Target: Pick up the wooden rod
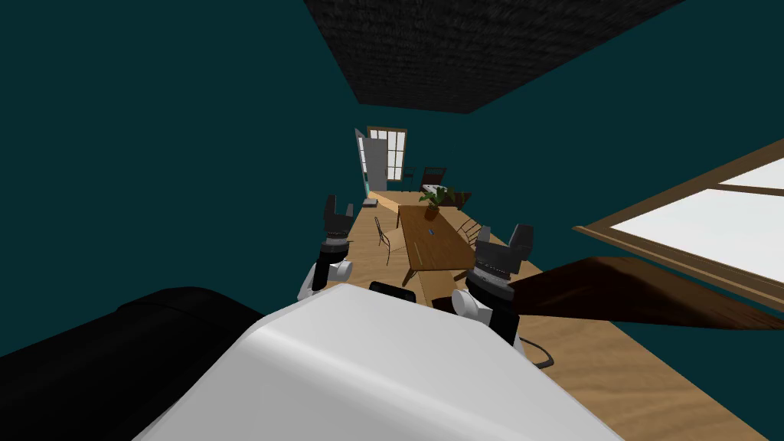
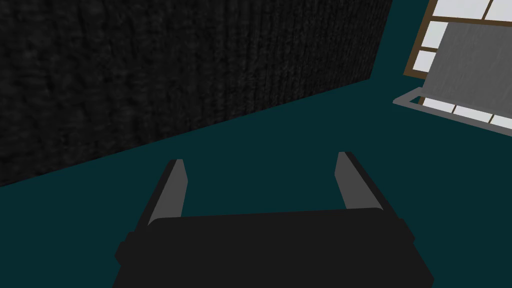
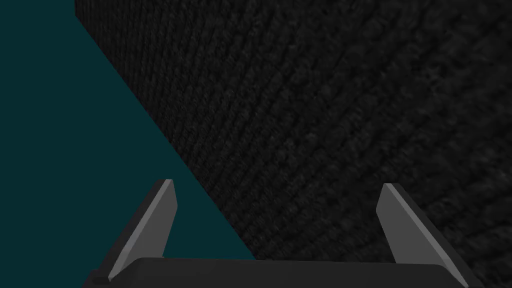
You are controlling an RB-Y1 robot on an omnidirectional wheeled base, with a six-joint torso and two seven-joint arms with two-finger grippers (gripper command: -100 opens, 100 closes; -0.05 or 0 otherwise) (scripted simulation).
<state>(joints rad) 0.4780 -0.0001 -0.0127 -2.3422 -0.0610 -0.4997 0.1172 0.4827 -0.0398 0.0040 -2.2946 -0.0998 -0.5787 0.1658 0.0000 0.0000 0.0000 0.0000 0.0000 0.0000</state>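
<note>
A long wooden table (image 1: 430, 246) stands well ahead of me in the head view. On it are a potted plant (image 1: 435, 199) at its far end and a small blue item (image 1: 431, 232) near the middle. My left gripper (image 1: 338, 210) is raised to the left of the table, and its fingers (image 2: 175, 187) stand open with nothing between them. My right gripper (image 1: 517, 240) is raised beside the table's right near corner. Its fingers (image 3: 155, 225) are also open and hold nothing.
Thin wire chairs (image 1: 383, 236) stand along the table's sides. A dark wooden piece of furniture (image 1: 612, 295) juts in at the right under a window (image 1: 704, 222). A black part of my own body shows at my lower left. A door (image 1: 375, 164) and window are at the far end.
</note>
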